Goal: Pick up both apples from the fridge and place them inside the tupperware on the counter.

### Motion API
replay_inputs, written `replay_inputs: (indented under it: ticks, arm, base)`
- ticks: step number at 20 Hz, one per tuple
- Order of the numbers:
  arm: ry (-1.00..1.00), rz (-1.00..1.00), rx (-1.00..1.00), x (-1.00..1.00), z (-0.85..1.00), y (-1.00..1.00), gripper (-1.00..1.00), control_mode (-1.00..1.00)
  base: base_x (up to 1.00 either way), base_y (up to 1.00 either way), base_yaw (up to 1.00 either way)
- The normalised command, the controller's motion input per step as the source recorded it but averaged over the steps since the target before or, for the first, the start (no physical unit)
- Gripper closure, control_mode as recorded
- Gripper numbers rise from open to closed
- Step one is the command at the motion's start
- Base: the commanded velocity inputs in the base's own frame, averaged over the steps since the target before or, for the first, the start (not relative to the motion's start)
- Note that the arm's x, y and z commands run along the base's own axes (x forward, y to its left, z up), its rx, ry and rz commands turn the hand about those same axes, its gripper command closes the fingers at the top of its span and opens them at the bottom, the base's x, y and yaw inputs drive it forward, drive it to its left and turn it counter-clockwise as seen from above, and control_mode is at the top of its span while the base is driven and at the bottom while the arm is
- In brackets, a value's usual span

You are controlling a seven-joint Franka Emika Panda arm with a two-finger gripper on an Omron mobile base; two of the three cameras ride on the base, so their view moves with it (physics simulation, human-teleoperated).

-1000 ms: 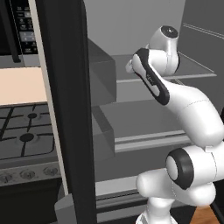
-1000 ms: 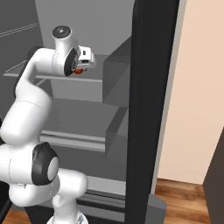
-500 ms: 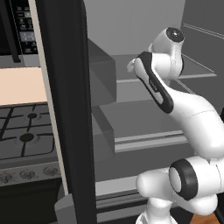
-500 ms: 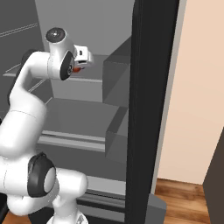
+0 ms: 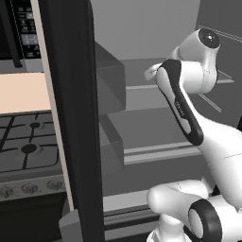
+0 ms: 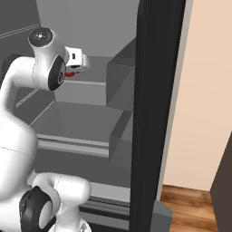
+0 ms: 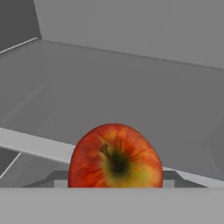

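A red apple [image 7: 114, 157] with a brown stem sits close in front of the hand camera, between the fingers of my gripper [image 7: 114, 180], which is shut on it. In the right base view a sliver of the red apple [image 6: 69, 74] shows under the gripper [image 6: 72, 70], held above the upper shelf [image 6: 86, 84] of the fridge [image 6: 90, 27]. In the left base view the hand [image 5: 152, 71] pokes out behind my forearm, over the same shelf. The tupperware and the counter are out of view.
The thick black fridge door [image 5: 71, 118] stands open on the left, and a second open door walls off the right. Grey bins [image 5: 111, 85] flank the shelves. A lower shelf [image 6: 77, 122] lies below. A stove [image 5: 23, 146] sits left of the door.
The arm has drawn back a little from the rear of the fridge, carrying the red apple with it. The gripper stays shut on the apple.
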Motion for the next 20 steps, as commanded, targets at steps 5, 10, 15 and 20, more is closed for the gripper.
replay_inputs:
  ticks: [5, 10, 15, 20]
  arm:
    - [0.03, 0.00, 0.00, -0.63, 0.40, 0.00, 1.00, -1.00]
    - [0.00, 0.00, 0.00, -0.81, 0.01, 0.00, 1.00, -1.00]
    - [0.00, 0.00, 0.00, -0.85, 0.00, 0.00, 1.00, -1.00]
    - [0.00, 0.00, 0.00, -0.77, 0.00, 0.00, 1.00, -1.00]
  base:
    - [0.00, 0.00, 0.00]
    - [0.00, 0.00, 0.00]
    - [0.00, 0.00, 0.00]
    - [0.00, 0.00, 0.00]
